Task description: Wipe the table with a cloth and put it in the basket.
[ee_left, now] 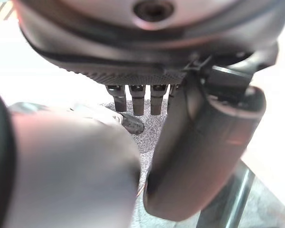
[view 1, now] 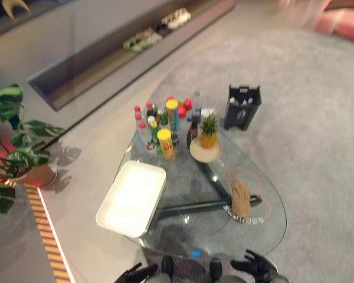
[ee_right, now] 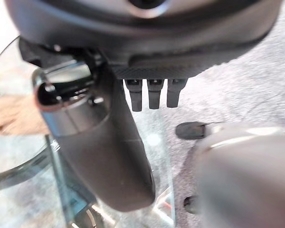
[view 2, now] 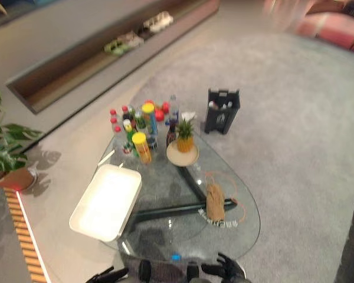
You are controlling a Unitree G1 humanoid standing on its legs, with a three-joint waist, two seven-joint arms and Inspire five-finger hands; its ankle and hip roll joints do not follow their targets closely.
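Note:
A crumpled tan cloth (view 1: pixel 241 198) lies on the right part of the round glass table (view 1: pixel 274 233), seen through the glass in the right wrist view as the cloth (ee_right: pixel 12 116). A black basket (view 1: pixel 242 106) stands on the carpet beyond the table's far right side. My left hand (view 1: pixel 135 274) and right hand (view 1: pixel 256 265) hang low at the table's near edge, well short of the cloth. In their wrist views the left hand (ee_left: pixel 204 152) and right hand (ee_right: pixel 104 156) have relaxed fingers and hold nothing.
A white rectangular tray (view 1: pixel 133 197) sits on the table's left side. Several bottles and cans (view 1: pixel 162 124) crowd the far end, beside a small pineapple on a plate (view 1: pixel 206 144). A potted plant (view 1: pixel 15 153) stands at far left; shoes rest on a low shelf (view 1: pixel 147 38).

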